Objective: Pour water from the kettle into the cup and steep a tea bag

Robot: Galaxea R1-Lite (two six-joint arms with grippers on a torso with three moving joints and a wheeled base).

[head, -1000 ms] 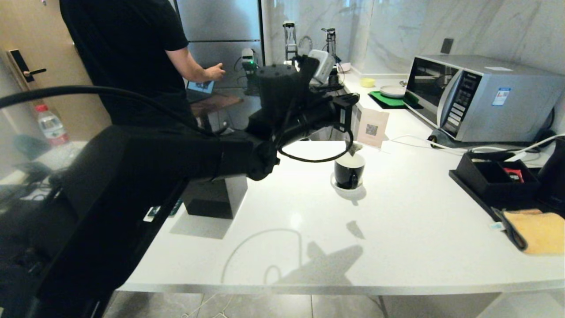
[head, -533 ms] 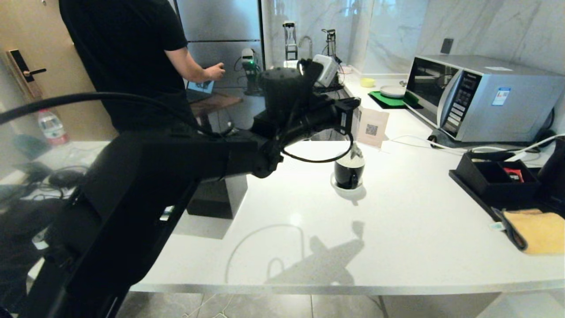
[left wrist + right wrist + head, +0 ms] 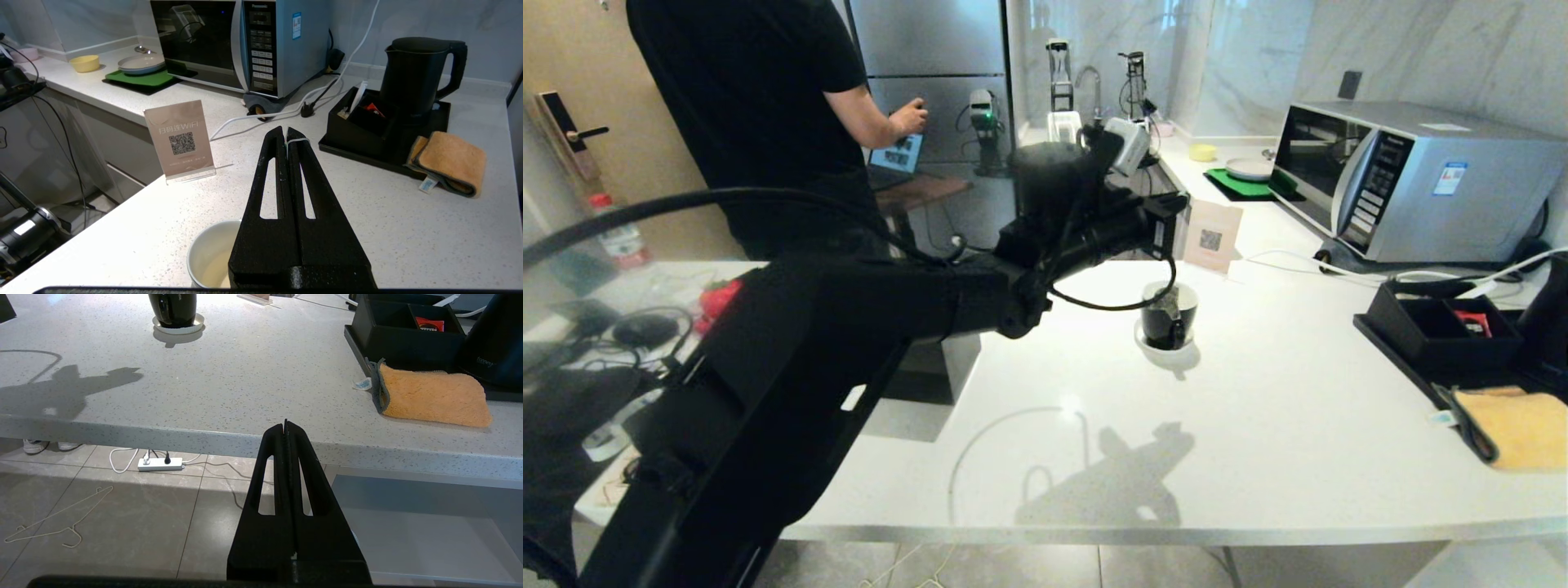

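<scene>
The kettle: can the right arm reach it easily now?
Probably yes. The right gripper is shut and empty, parked just off the counter edge, and the kettle stands close ahead, behind the orange cloth, with nothing blocking it.

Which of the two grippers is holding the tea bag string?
The left gripper, above the cup, has the white string pinched at its tips. The right gripper is shut on nothing, just off the counter edge.

White speckled counter (image 3: pixel 1258 425) with saucer (image 3: pixel 1168 347), black tray (image 3: pixel 1401 347), orange cloth (image 3: pixel 1523 429).

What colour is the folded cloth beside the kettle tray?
Orange cloth with a grey edge; right wrist view shows it best.
</scene>
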